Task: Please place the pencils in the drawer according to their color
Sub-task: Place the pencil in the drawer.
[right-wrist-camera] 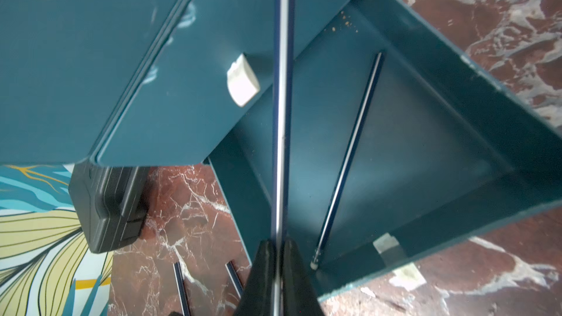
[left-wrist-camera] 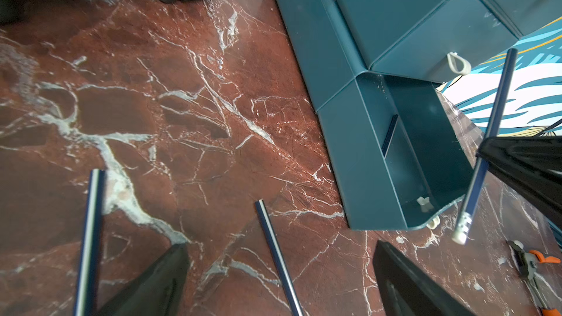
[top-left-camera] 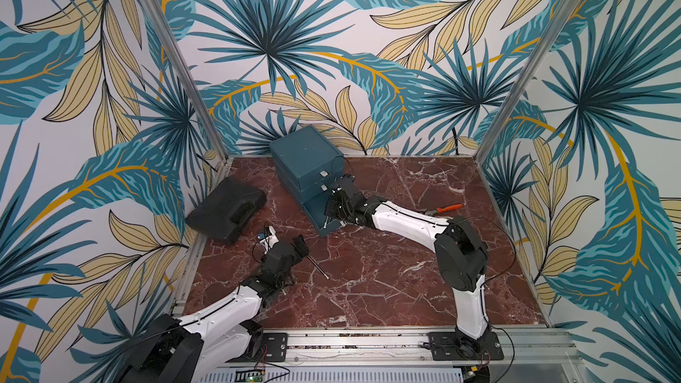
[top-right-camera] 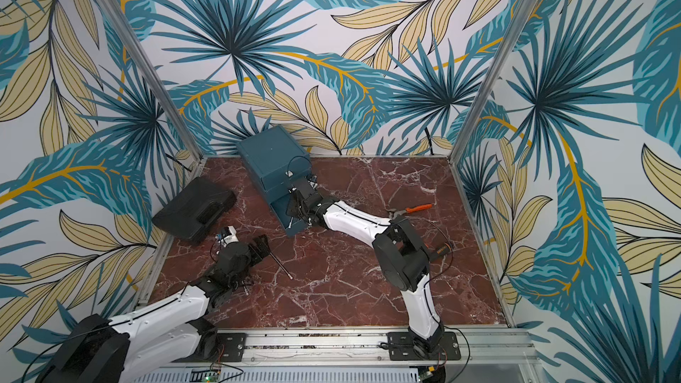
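Pinching dark pencil (right-wrist-camera: 282, 86), right hand (right-wrist-camera: 279, 249), tip cropped

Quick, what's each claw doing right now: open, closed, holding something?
Left gripper: open, empty.
Right gripper: closed on a dark pencil.

The pencil (right-wrist-camera: 282, 86) pinched in the right gripper (right-wrist-camera: 278, 244) looks glossy, the teal drawer (right-wrist-camera: 441, 147) ahead of it smooth and matt, the tabletop (right-wrist-camera: 501, 25) polished marble.
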You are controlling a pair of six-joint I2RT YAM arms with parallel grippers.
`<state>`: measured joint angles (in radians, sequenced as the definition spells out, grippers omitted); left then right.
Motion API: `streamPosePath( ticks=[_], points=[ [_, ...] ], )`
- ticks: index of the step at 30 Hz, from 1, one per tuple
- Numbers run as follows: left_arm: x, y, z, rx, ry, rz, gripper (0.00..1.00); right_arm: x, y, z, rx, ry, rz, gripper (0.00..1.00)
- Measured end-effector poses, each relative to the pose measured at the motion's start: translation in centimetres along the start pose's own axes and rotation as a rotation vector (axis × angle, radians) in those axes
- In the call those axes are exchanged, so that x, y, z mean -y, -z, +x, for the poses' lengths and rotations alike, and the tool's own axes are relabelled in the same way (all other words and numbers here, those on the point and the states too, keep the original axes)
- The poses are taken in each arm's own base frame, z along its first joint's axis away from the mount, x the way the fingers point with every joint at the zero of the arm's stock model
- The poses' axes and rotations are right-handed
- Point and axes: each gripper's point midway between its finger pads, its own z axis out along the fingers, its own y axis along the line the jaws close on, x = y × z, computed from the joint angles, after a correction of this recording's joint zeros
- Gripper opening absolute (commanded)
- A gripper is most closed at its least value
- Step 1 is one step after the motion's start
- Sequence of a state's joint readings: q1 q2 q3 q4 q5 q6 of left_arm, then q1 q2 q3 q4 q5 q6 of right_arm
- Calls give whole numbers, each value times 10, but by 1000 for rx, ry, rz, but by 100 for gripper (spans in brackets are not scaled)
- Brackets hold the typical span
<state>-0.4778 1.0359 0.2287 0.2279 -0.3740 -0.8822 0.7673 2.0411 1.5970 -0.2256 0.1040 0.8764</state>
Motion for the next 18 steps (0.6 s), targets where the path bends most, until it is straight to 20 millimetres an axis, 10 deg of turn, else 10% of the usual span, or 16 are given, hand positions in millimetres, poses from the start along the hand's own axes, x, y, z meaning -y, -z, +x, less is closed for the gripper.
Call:
streamPosePath(
  ticks=[18],
  points=[
    [1,0,-1,2,1,3,100,-2,-34,4,-41,-106,-51,0]
  ],
)
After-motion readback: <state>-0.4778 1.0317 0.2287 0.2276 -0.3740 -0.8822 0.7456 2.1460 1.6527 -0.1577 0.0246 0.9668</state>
